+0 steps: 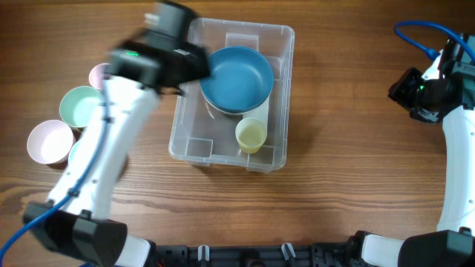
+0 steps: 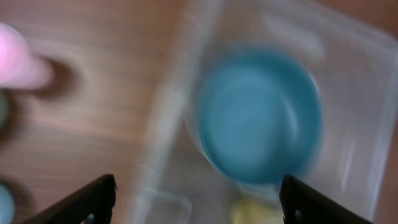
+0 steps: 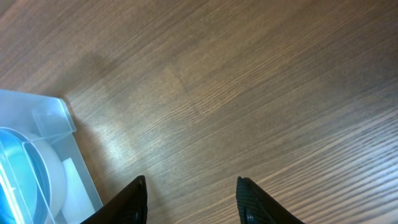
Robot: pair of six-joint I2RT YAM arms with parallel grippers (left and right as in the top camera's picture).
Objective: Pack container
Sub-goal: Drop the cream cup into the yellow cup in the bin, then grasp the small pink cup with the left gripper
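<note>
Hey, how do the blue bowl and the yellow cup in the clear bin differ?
Colour: the blue bowl is a mid blue, the yellow cup a pale yellow. Size: the bowl is far wider than the cup. Place: in the overhead view the bowl fills the upper half of the clear bin, while the cup sits near its lower right corner. Both stand open side up inside the bin, and both look empty.

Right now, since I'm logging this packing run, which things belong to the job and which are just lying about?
In the job: container, blue bowl and yellow cup inside it, left gripper open above it.
Lying about, not yet packed: pink cup, mint cup, second pink cup left of the container; right gripper, open, away from it.
</note>
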